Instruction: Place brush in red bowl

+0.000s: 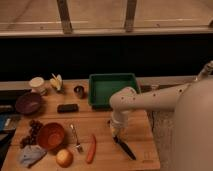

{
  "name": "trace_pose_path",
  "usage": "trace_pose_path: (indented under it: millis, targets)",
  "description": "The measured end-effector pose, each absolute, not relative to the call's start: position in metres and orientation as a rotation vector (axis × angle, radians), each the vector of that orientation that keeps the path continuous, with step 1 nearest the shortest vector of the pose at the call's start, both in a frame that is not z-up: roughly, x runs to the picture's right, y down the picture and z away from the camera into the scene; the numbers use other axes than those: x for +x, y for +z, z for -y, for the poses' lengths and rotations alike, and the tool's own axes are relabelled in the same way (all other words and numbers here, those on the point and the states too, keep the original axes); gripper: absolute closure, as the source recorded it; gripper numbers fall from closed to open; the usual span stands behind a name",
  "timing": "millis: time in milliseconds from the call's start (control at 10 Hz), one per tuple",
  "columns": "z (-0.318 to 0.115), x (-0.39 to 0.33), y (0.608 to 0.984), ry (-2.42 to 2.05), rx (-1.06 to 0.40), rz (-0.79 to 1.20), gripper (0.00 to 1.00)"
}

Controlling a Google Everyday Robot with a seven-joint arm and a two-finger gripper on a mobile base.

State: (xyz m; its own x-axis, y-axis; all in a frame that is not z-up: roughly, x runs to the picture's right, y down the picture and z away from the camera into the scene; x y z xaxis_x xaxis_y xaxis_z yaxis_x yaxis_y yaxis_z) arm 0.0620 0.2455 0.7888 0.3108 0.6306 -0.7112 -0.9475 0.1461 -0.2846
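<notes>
On the right half of the wooden table [95, 120], the gripper [116, 132] hangs at the upper end of the brush [126, 148], which lies slanted on the wood. Whether the gripper is open or closed cannot be told. The red bowl [51, 136] sits well to the left. A long orange-red vegetable [91, 148] and a silver fork [76, 139] lie between them, and a green tray [114, 79] stands behind the arm.

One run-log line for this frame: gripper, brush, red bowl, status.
gripper: low over one end of brush | brush: lying on table | red bowl: no brush inside | status: not yet placed
</notes>
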Motion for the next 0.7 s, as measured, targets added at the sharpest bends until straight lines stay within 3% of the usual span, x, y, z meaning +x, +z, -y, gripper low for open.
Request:
trace_pose_path:
  millis: [500, 600, 700]
  targets:
    - [-0.2467, 0.0585, 0.7919, 1.2, -0.806, -0.478, 0.99]
    - [-0.2465, 0.0591, 0.7918, 1.202, -0.805, -0.478, 0.93]
    - [-0.2472, 0.0585, 0.7925, 1.202, -0.808, -0.477, 0.82]
